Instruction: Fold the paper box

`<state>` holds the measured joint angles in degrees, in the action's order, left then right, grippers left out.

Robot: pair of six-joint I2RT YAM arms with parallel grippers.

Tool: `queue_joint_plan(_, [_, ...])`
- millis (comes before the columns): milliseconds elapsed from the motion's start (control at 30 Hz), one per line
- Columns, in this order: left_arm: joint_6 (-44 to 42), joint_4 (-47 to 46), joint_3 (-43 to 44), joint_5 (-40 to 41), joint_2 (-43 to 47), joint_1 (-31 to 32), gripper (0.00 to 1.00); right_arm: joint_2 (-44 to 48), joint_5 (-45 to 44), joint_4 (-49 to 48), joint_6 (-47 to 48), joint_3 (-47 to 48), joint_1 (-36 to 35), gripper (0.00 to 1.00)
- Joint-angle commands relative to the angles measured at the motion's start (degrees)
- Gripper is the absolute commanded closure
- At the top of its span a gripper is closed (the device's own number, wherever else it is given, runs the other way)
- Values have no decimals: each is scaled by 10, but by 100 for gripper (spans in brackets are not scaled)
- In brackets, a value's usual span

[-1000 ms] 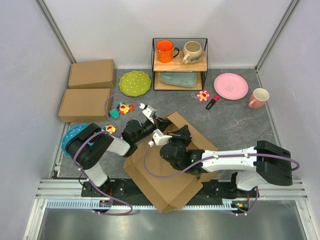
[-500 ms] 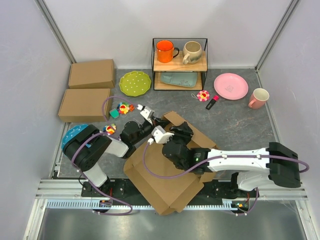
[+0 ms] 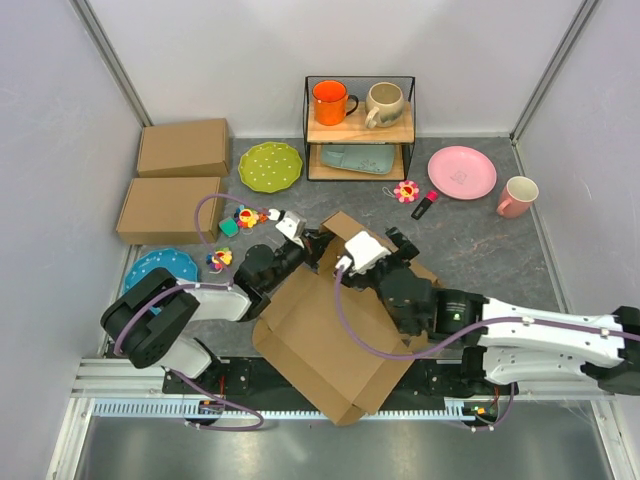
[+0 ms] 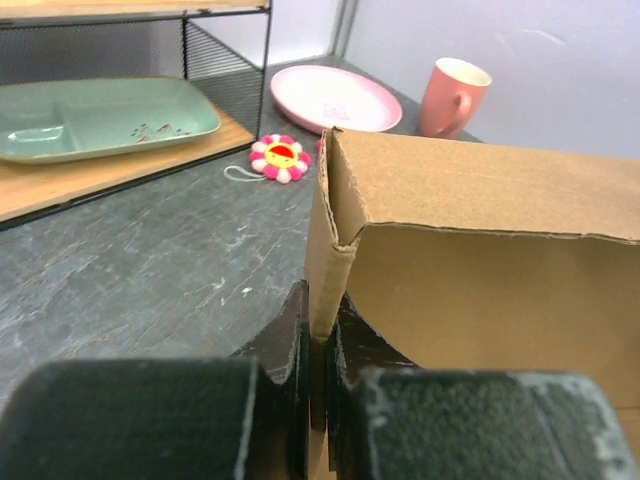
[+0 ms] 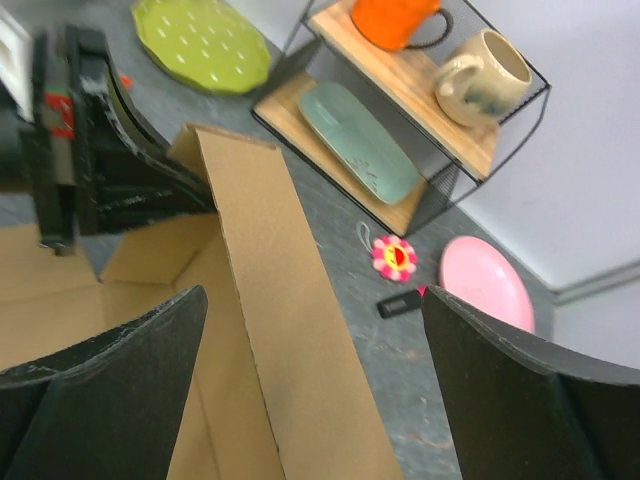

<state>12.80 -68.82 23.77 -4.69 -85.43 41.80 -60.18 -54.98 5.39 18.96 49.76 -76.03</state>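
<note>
One paper box [image 3: 320, 340] diagonal, corner nearward; left fingers [image 4: 285, 340] pinch its upright wall; right fingers [image 5: 110, 370] spread.

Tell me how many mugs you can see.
3. An orange mug and a beige mug stand on the shelf's top board; a pink mug sits on the table at far right, near the pink plate.
</note>
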Motion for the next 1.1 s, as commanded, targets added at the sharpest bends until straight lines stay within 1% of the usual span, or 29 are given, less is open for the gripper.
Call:
queue_joint_plan(0, [-46,28,17,87,20,7,98,45,87,-5,-73,5,-4,3])
queue_joint_plan(100, [-36,44,14,132,22,14,98,51,132,7,-108,21,-4,2])
queue_joint_plan(167, [-19,68,14,167,25,15,98,53,139,1,-134,35,-3,2])
queue_joint_plan(200, [-14,77,13,178,28,21,98,51,107,-10,-148,40,-2,2])
queue_joint_plan(267, [-7,90,9,219,33,30,98,28,74,-10,-177,61,18,3])
queue_joint_plan(300, [-6,99,8,232,36,40,98,17,69,4,-223,69,31,10])
queue_joint_plan(333, [-3,99,7,263,37,45,98,-3,85,8,-239,75,57,14])
queue_joint_plan(367, [-2,99,2,279,35,50,98,-11,96,8,-255,75,68,20])
queue_joint_plan(400, [-2,85,0,291,33,57,98,-17,107,-11,-276,72,80,33])
queue_joint_plan(467, [-13,41,-14,312,11,62,98,-37,139,-41,-288,61,105,46])
queue_joint_plan(500, [-22,18,-20,318,2,69,98,-46,146,-55,-291,61,111,57])
queue_joint_plan(533, [-43,-31,-22,338,-18,73,98,-69,149,-70,-294,64,120,61])
queue_joint_plan(600, [-57,-66,-22,361,-36,82,98,-99,159,-74,-298,79,131,69])
queue_joint_plan(633, [-65,-80,-19,379,-52,83,98,-127,163,-74,-303,84,143,71])
queue_joint_plan(800, [-87,-106,-4,401,-78,87,98,-193,204,-82,-323,84,180,79])
queue_joint_plan(933, [-91,-114,-6,434,-85,88,98,-202,214,-89,-325,54,185,81])
queue_joint_plan(1033, [-102,-106,-6,432,-84,89,98,-188,214,-100,-325,40,185,81])
queue_joint_plan(1067, [-104,-97,-5,433,-81,89,98,-182,213,-100,-321,41,187,80])
